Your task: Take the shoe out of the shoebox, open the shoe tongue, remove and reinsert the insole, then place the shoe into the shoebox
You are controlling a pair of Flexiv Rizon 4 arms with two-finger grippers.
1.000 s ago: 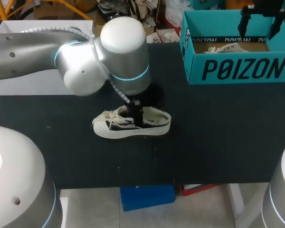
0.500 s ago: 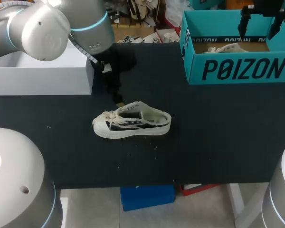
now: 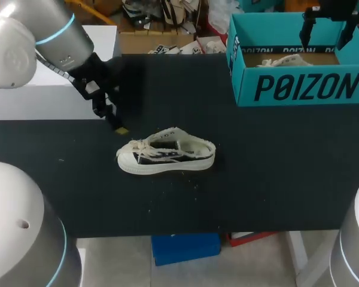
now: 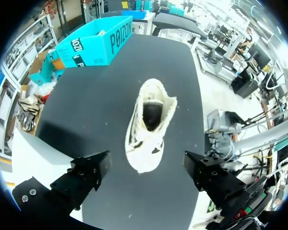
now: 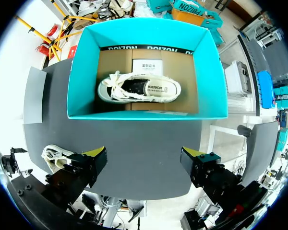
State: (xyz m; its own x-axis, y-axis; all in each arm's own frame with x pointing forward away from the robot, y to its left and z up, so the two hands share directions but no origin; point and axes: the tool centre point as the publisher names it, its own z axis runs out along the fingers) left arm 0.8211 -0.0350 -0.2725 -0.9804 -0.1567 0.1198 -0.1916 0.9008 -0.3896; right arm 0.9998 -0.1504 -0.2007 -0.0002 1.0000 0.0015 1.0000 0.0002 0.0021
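Evidently left end effector [image 4: 146,168], right end effector [image 5: 143,160] gaping, empty; boxed shoe [image 5: 139,90] plain only from right wrist

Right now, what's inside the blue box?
One shoe lies in the box, on brown cardboard, next to a white paper slip. Whatever is under the shoe is hidden.

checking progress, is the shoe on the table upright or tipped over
Upright. The shoe stands on its sole on the table, and the left wrist view looks down into its open top.
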